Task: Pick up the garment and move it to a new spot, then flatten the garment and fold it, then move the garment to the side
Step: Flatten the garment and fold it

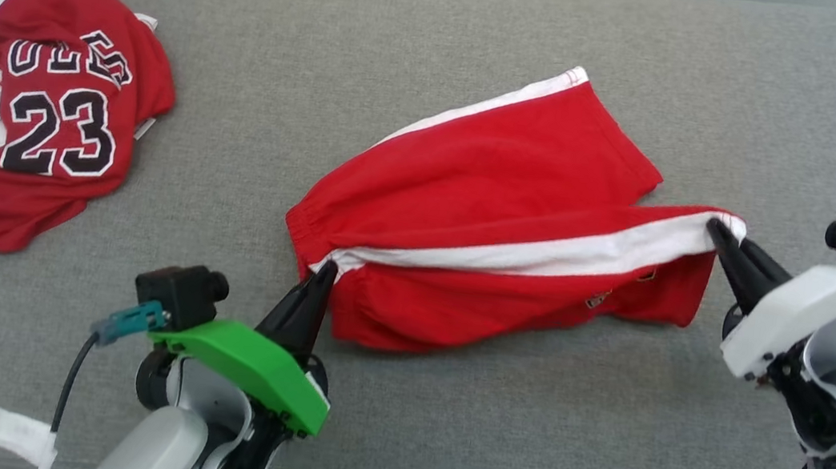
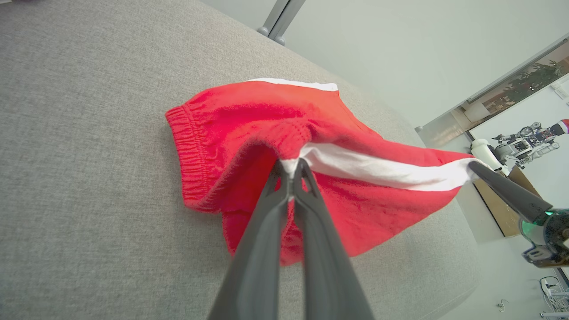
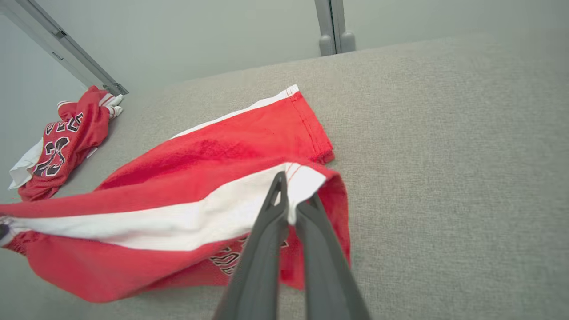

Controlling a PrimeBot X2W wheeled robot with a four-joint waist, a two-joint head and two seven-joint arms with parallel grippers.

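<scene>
while both ends of its white side stripe point(image 1: 528, 259) are pinched, the red shorts point(image 1: 507, 173) sit mid-way across the grey fabric surface point(image 1: 599, 452), partly lifted. the fingers of the left gripper point(image 1: 324, 271) are pressed together on the stripe at the gathered elastic waistband. those of the right gripper point(image 1: 714, 225) clamp its hem end, so the stripe runs taut between them. the near leg hangs below, showing a small dark print. the far leg lies flat, white-edged. a crumpled red jersey point(image 1: 55, 106) lies well apart to the left.
</scene>
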